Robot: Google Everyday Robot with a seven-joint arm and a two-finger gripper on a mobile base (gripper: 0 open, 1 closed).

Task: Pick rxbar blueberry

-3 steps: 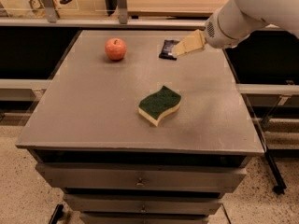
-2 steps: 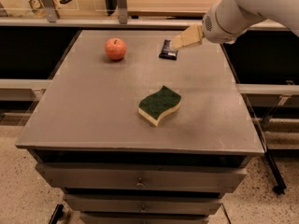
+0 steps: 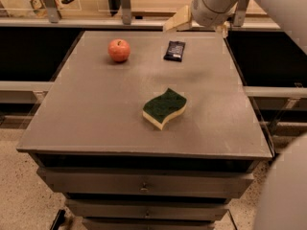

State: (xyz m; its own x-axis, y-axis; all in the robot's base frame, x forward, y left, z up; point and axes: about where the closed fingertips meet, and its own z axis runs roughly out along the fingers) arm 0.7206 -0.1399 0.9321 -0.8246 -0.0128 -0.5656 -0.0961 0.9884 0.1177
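Overhead, arm angled down-left, tool (image 3: pixel 173 23) beyond (not touching) rxbar blueberry (image 3: pixel 174 51)

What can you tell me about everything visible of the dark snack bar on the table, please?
The rxbar blueberry is a small, flat, rectangular bar in a dark navy-black wrapper with faint pale print. It lies flat on the grey table, near the far edge, right of the apple. Only the table touches it; the gripper hangs above and just beyond it, apart.
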